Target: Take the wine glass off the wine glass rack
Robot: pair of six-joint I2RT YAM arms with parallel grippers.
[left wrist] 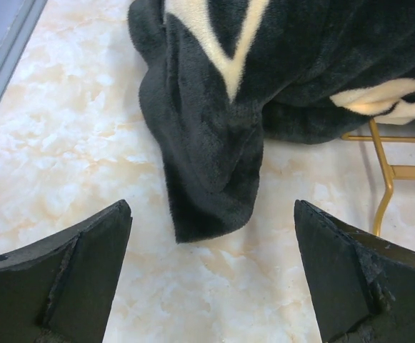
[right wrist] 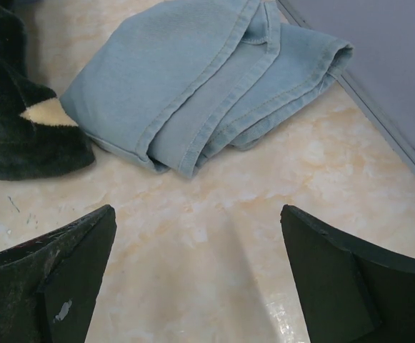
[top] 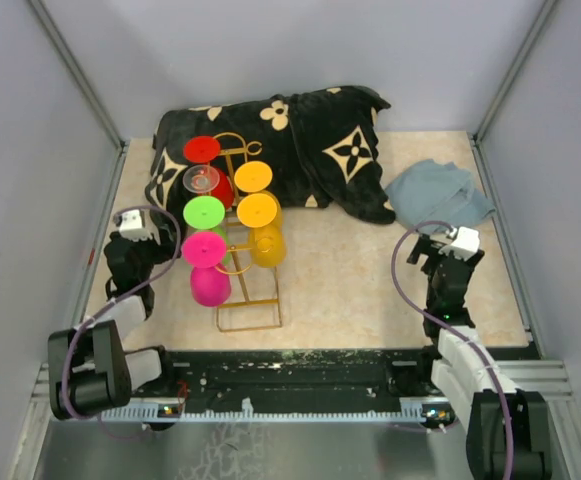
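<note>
Status: removal not begun; every glass is on the rack.
The coloured plastic wine glasses, magenta one [top: 208,268] nearest, hang along the thin gold wire wine glass rack [top: 250,313] at centre-left. Left gripper [left wrist: 212,207] and right gripper [right wrist: 197,211] are both spread apart and empty. The black floral plush cloth [top: 310,140] crowds the rack's far end; the folded blue denim cloth [top: 438,192] lies well right.

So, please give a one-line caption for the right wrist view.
Open right claw over the marbled tabletop, facing a folded light-blue cloth.
</note>
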